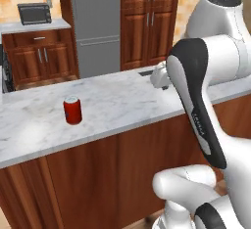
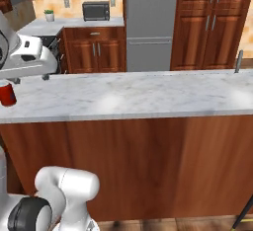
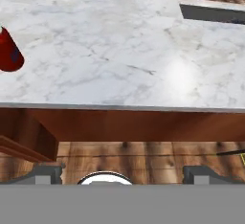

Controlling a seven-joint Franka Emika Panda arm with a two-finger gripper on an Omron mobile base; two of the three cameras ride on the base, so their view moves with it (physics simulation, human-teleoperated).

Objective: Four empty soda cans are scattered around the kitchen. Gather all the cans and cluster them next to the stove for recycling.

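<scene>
Tool (image 3: 122, 170) fingers stand wide apart and hold nothing, hovering above the near edge of the marble tabletop (image 1: 122, 101) and looking down across it. One red soda can (image 1: 72, 110) stands upright on that tabletop, well off to the left of the tool; in the hand view it sits at the far left edge (image 3: 9, 53), and in the right base view at the left border (image 2: 7, 94). To take it cleanly, I judge the hand should swing left until the can is centred between the fingers, come in level at mid-height, and close gently, since an empty can will tip or dent easily. A fridge (image 1: 95, 25) stands beyond.
</scene>
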